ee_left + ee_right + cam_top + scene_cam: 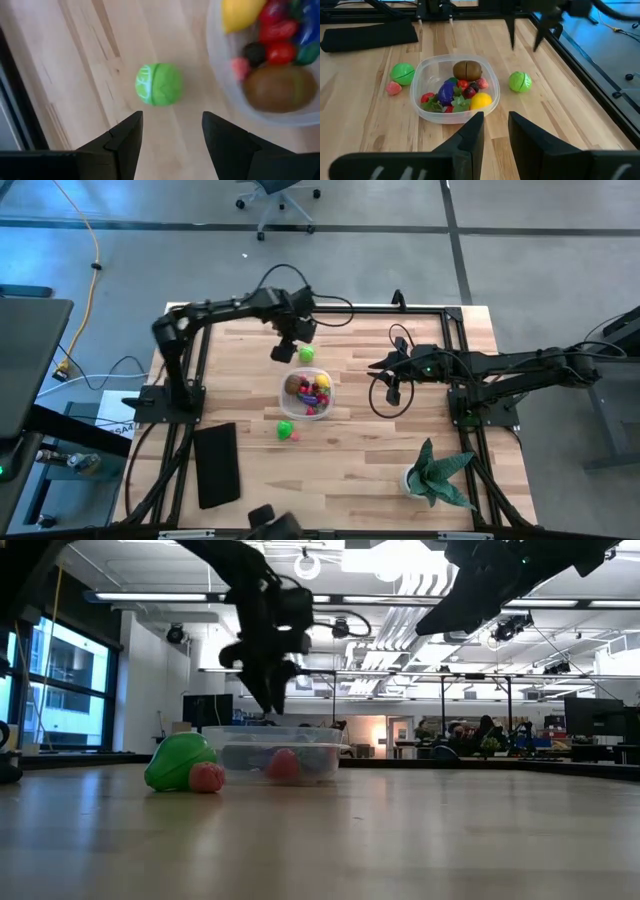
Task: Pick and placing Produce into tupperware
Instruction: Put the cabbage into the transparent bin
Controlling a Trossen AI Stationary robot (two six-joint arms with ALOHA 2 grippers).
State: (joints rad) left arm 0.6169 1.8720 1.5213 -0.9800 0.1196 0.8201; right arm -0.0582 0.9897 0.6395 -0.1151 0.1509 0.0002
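The clear tub point(308, 394) sits mid-table, holding a brown kiwi point(467, 69), a yellow lemon point(480, 101), and red, purple and green pieces. A green lime point(159, 84) rests on the wood just beyond the tub's far side. My left gripper point(172, 135) hovers open above the lime point(306, 353), touching nothing. Another green fruit point(402, 73) and a pink strawberry point(393, 88) lie near the tub's near-left corner. My right gripper point(496, 131) waits open to the right of the tub, raised above the table point(392, 372).
A flat black slab point(217, 464) lies near the table's left near corner. A spiky green potted plant point(436, 476) stands at the right near corner. Black frame rails point(455, 320) run along the table edges. Bare wood point(360, 450) lies between tub and plant.
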